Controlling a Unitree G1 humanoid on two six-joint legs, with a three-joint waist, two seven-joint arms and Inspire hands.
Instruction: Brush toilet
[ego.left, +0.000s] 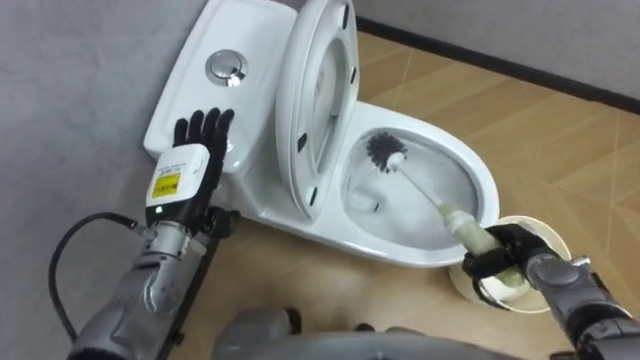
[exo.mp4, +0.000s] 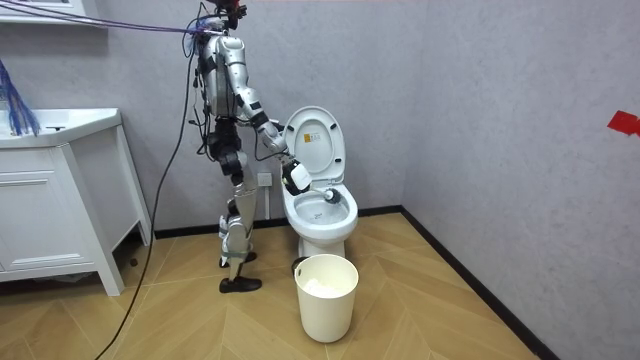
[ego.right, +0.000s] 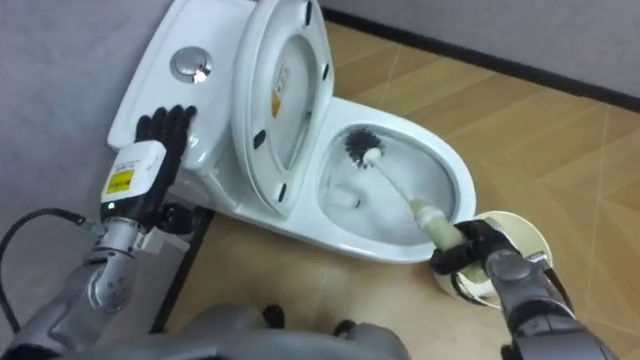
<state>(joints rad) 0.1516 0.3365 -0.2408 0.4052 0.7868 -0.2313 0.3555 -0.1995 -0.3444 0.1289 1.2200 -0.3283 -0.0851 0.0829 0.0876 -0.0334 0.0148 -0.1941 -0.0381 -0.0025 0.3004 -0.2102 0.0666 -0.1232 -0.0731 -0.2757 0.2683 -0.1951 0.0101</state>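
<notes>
The two eye views are looking steeply down from the robot's head, close over the toilet (ego.left: 478, 172), with the cistern (ego.left: 215, 40) lying toward the upper left and the bowl's front pointing right. The right eye is sitting just beside the left (so the same things are falling a little further left in its picture). The room view is standing well back on the wood floor (exo.mp4: 450, 320), facing the grey wall (exo.mp4: 480, 100) and taking in the whole robot at the toilet's side. All three are sharing the toilet, its raised lid (ego.left: 320, 90) and the brush (ego.left: 386, 150) in the bowl.
</notes>
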